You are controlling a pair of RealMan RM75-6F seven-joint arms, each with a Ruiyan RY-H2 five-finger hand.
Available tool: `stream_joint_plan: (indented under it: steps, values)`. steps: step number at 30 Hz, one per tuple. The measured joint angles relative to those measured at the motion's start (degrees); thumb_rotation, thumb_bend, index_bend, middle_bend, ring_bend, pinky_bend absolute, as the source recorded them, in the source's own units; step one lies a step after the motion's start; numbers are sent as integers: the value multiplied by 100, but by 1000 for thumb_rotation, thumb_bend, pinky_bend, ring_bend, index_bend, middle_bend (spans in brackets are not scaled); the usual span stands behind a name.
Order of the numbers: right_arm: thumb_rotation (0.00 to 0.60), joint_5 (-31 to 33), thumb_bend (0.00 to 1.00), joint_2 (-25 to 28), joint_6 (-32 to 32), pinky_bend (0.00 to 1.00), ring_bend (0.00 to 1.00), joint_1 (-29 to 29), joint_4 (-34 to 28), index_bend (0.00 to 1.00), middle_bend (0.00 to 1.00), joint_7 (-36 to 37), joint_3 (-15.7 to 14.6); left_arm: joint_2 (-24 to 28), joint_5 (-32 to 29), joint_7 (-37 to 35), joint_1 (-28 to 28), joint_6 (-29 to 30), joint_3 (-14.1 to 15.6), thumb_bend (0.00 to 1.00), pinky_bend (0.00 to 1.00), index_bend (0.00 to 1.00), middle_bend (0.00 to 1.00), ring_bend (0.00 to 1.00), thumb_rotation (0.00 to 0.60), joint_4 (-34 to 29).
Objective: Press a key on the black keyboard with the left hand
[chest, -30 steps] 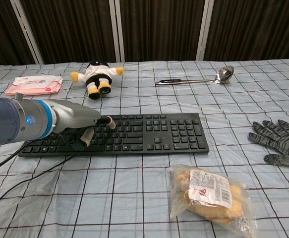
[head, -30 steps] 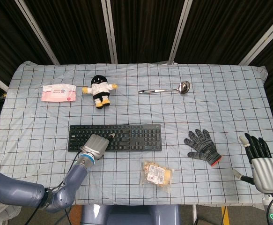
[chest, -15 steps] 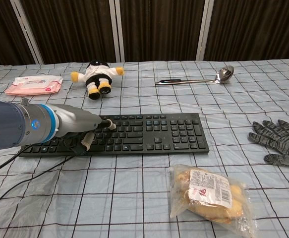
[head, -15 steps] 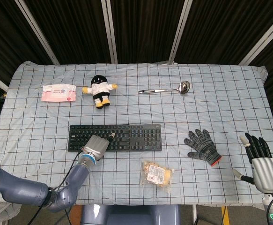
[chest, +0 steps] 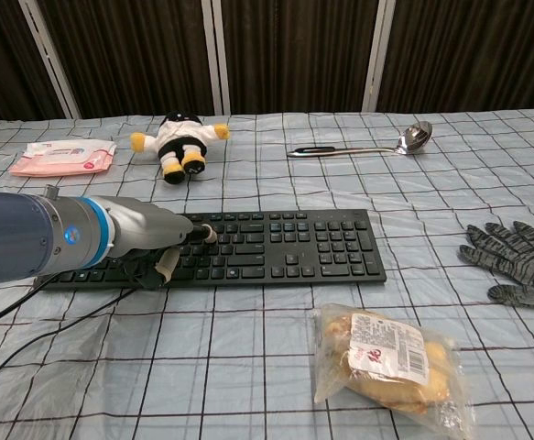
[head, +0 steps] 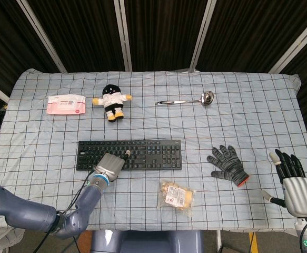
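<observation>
1. The flat black plastic keyboard [chest: 219,247] lies mid-counter, its long axis running left to right
2. The left hand [chest: 161,249] sits over its left half, one finger extended onto the keys, others curled, holding nothing
3. The right hand [head: 290,179] rests open, well apart

— What colours do you have at the upper left of the head view?
— You see a pink wipes pack [head: 66,104] on the pale blue tablecloth [head: 248,105] with its dark grid lines, and a black-and-white plush toy [head: 111,101] with yellow feet.
— And mid-frame?
— Your black keyboard [head: 142,154], a grey knit glove [head: 227,164] with an orange cuff, a silver ladle [head: 187,100].
</observation>
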Motion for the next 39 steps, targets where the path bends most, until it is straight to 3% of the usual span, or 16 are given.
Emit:
stream_joint_plan:
  steps: [24,33,39]
  values:
    - [600,11,51,5,-8,0,0,1,-2,0,0,13,3,-42,-149,-67,-137,70,80,1000,549,0,818,732,600,60]
    - [600,30,50,4,-20,0,0,-2,-2,0,0,-21,4,257,325,-316,11,423,100,1000,550,0,817,732,600,-419]
    - [600,50,50,3,-16,0,0,-7,-1,0,0,-46,13,652,1089,-600,312,904,271,1000,526,0,772,689,600,-968]
